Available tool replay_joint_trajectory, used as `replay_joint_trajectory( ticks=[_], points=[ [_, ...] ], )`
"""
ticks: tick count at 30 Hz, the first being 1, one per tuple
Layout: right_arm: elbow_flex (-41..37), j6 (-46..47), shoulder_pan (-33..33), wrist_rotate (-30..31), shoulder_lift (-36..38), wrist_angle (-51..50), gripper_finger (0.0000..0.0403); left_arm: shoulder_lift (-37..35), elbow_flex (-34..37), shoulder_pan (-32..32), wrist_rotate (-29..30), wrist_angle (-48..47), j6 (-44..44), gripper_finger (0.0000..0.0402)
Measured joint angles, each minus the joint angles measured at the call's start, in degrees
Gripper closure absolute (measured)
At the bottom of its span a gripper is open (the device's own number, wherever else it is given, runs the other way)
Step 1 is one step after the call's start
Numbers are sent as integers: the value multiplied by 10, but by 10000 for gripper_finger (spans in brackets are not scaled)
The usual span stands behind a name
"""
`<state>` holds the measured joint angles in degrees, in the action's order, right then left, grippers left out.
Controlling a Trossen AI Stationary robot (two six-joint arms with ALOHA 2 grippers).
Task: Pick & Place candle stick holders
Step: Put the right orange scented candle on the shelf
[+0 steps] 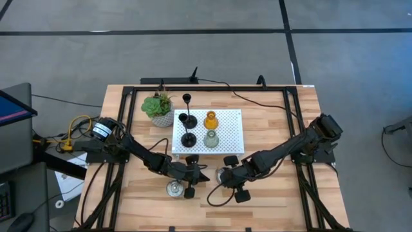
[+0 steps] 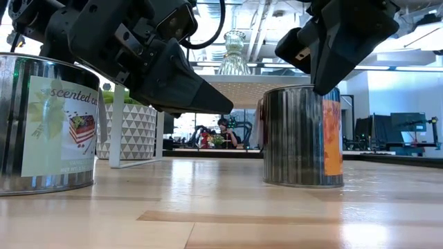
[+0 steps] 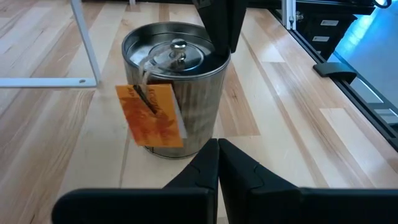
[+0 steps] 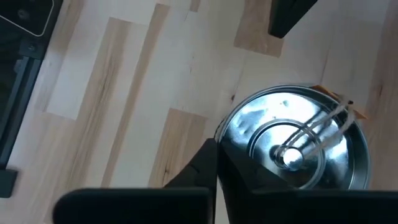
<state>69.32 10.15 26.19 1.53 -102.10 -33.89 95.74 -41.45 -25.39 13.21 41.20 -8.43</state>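
My left gripper [image 3: 217, 163], clenched empty, sits right of the left cup [image 1: 174, 189]. My right gripper [image 4: 216, 163], also pinched shut, hovers over the right cup [image 3: 174, 87]; I'd open it before descending around the rim.

Closed left gripper [image 3: 218, 163] near silvery cup [image 3: 175, 87]

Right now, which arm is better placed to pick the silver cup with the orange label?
Right. The right gripper hangs directly above the orange-labelled cup, looking down into it. The left gripper points at it from the side, nearer the other silvery cup. Both are shut.
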Motion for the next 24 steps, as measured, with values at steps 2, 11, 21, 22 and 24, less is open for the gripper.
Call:
replay_joint_trajectory(
  ticks=[2, 11, 21, 22, 24],
  points=[
    [0, 0, 3, 0, 0, 0, 401, 0, 0, 0, 0, 0, 0, 394],
    [17, 17, 20, 2, 2, -43, 402, 0, 0, 0, 0, 0, 0, 394],
    [96, 32, 37, 46, -3, -159, 403, 0, 0, -2, 0, 0, 0, 394],
    [101, 37, 38, 52, -3, -168, 403, 0, 0, -3, 0, 0, 0, 394],
    [110, 41, 43, 57, -3, -185, 403, 0, 0, -4, 0, 0, 0, 394]
  ],
)
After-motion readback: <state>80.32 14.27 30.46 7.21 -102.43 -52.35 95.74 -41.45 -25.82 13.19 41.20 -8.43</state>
